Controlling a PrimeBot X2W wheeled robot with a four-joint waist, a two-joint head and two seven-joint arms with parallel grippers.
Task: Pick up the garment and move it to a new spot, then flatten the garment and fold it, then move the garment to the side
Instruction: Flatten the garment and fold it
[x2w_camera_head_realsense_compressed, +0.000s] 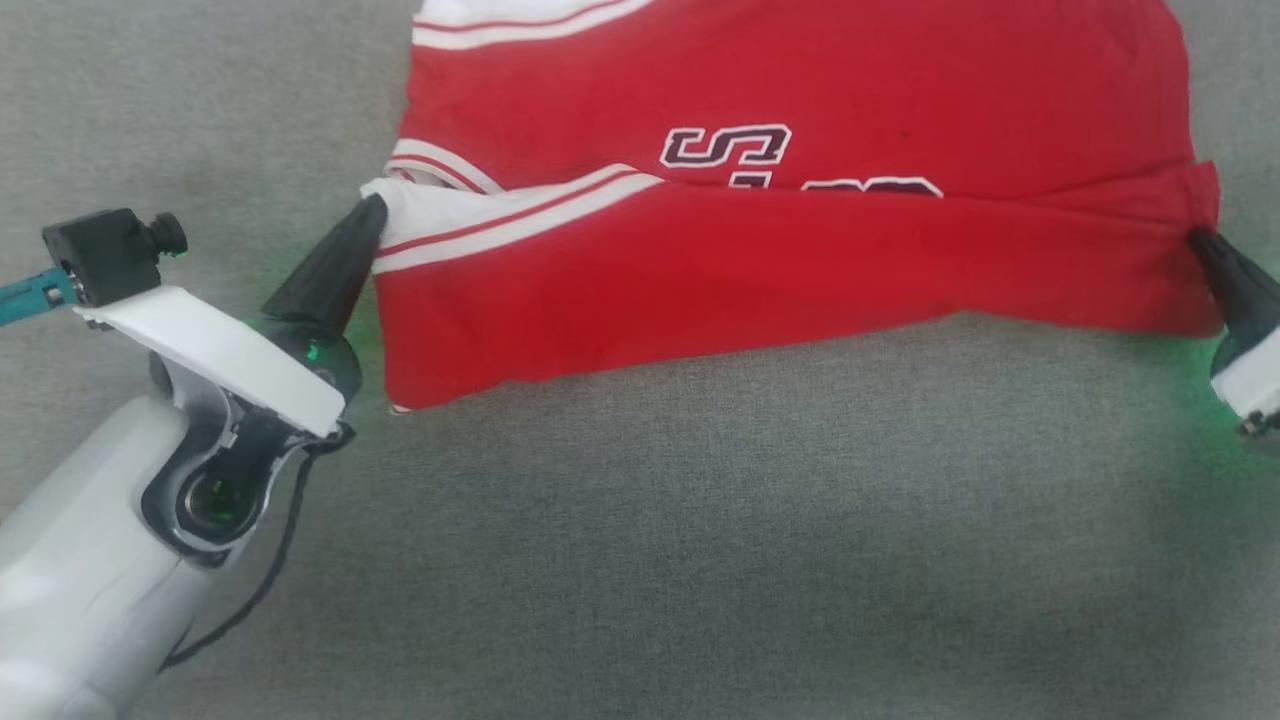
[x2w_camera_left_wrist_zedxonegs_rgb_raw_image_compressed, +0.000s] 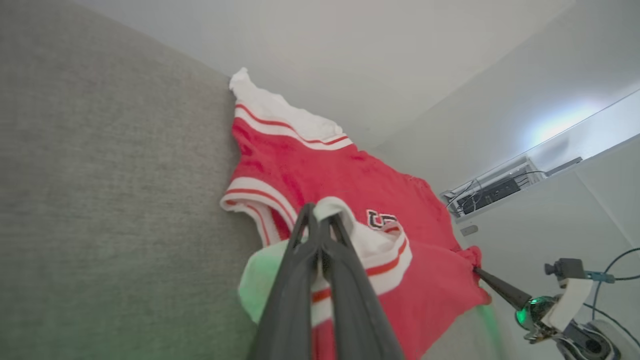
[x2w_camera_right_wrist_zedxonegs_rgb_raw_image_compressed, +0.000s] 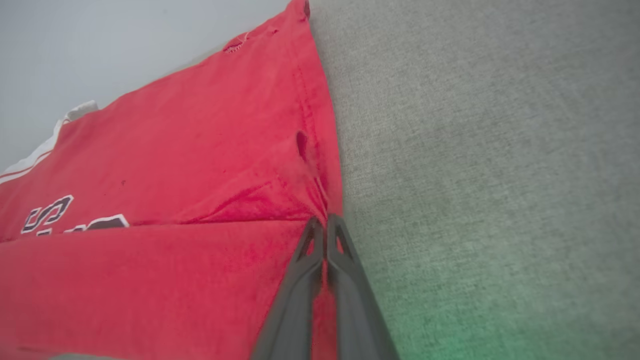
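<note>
**Operator:** Which step am I in?

**Spotter:** The fold, by my reading; your garment (x2w_camera_head_realsense_compressed: 780, 270) lies on the grey padded surface (x2w_camera_head_realsense_compressed: 700, 550), at the far middle of the head view; its near part is doubled up over the lower half of the chest lettering (x2w_camera_head_realsense_compressed: 725, 148).

**Operator:** And my grippers?

**Spotter:** Your left gripper (x2w_camera_head_realsense_compressed: 365, 215) is pinched together on the white, striped sleeve end (x2w_camera_head_realsense_compressed: 430, 212) at the garment's left edge; your right gripper (x2w_camera_head_realsense_compressed: 1195, 240) is pinched together on the red side edge at the right; both grip cloth at the leading edge of the flap, which runs stretched between them.

**Operator:** What does the next move call for?

**Spotter:** I judge you should lay both ends down together about where they are, level and at an even pace, so the flap lands across the lettering; let one hand lead and the crease will likely skew; release only once the cloth lies flat.

**Operator:** The count?

**Spotter:** One garment; two grippers, each holding it; one surface; one patch of lettering, partly covered.
</note>
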